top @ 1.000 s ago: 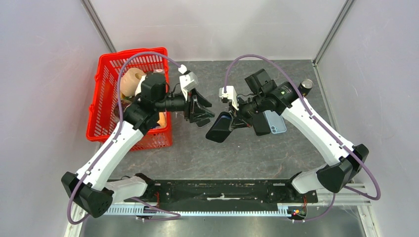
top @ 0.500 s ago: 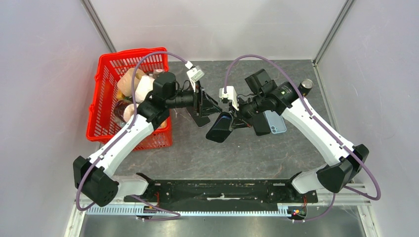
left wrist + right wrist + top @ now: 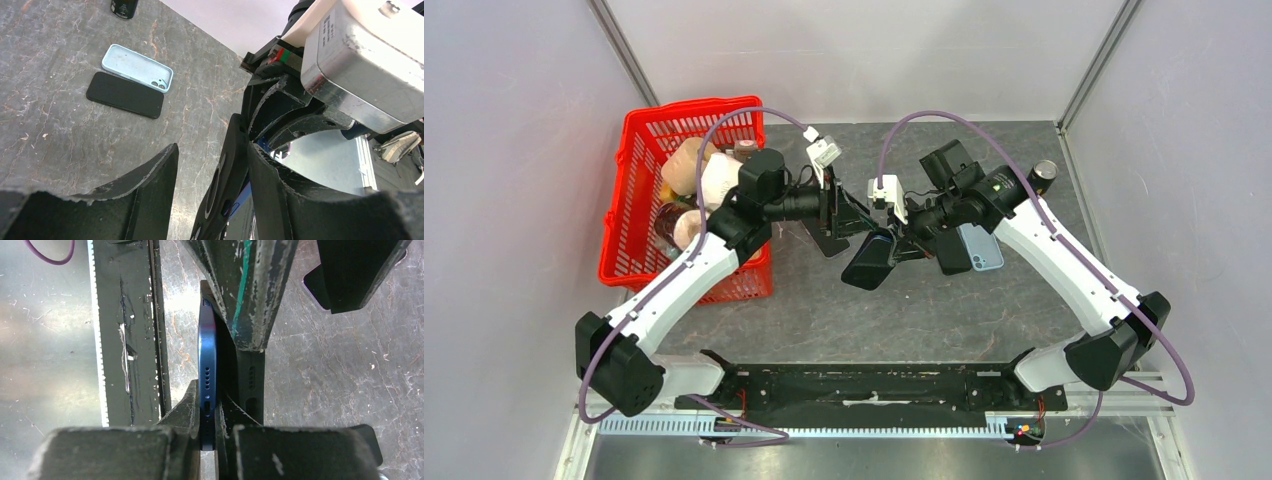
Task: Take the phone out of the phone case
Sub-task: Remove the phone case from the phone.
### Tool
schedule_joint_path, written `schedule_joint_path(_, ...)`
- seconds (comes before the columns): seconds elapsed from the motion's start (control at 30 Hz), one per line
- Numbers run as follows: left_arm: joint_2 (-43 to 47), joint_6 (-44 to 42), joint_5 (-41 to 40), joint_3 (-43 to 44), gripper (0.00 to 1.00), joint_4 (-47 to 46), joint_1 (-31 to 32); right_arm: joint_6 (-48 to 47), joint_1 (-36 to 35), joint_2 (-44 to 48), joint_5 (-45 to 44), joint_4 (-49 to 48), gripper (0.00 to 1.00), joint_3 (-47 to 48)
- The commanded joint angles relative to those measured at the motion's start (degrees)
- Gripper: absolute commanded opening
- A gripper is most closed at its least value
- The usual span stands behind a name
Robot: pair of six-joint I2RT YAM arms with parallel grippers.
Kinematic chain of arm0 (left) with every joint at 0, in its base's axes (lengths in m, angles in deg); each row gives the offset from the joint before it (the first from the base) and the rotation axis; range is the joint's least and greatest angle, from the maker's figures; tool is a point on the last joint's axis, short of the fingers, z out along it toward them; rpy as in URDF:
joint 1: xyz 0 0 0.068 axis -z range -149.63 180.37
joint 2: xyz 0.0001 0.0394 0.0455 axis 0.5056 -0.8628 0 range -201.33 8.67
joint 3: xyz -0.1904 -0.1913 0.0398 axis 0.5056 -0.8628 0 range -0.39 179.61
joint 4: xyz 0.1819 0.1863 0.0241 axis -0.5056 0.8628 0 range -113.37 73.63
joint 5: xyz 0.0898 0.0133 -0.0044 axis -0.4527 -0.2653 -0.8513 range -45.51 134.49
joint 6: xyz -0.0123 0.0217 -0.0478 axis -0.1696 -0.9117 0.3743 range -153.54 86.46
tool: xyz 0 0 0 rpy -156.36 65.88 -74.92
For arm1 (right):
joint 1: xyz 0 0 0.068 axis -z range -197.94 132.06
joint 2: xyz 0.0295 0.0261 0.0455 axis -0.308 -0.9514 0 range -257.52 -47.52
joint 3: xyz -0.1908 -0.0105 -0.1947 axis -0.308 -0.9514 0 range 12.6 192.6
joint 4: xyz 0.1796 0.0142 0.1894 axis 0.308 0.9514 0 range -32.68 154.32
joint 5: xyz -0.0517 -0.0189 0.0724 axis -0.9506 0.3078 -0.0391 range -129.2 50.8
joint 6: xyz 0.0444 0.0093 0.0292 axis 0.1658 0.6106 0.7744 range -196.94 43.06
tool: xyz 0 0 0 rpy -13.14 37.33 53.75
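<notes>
phone: blue, held on edge in the air at the centre of the top view, above the table.
phone case: black, not off yet. In the right wrist view its near end looks peeled away from the phone's edge.
right gripper: clenched on the phone across its thin side. One pad looks wedged between phone and case, though we can't be sure.
left gripper: released, with one finger on each side of the case rim and nothing pinched.
step: we judge we're setting the second grip before the peel.
next: we close the left on the case wall only, keeping clear of the blue body. Then we pull it away while the right holds firm.
risk: if we pinch both layers, nothing separates.
around: a light blue case and a black slab lie flat side by side, upper left of the left wrist view. A red basket sits at the left of the top view.
</notes>
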Motion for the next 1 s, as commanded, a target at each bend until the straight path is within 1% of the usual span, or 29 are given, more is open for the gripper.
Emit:
schedule_joint_path(0.0, -0.31, 1.54, 1.1, -0.6, 0.6, -2.41, 0.68, -0.13, -0.15, 0.44, 2.24, -1.96, 0.0, 2.93)
schedule_joint_path(0.37, -0.19, -0.32, 1.9, -2.35, 0.6, -2.34, 1.84, 0.45, -0.21, 0.16, 1.59, -2.14, 0.0, 3.25)
schedule_joint_path(0.6, -0.01, 0.53, 3.42, -3.18, 0.61, -3.9, 2.02, 0.6, -0.21, -0.16, 1.64, -2.11, 0.0, 2.81)
schedule_joint_path(0.97, -1.1, -1.41, 2.91, -3.45, 0.62, -3.09, 2.18, 0.75, -0.22, 0.04, 2.27, -2.18, 0.0, 3.11)
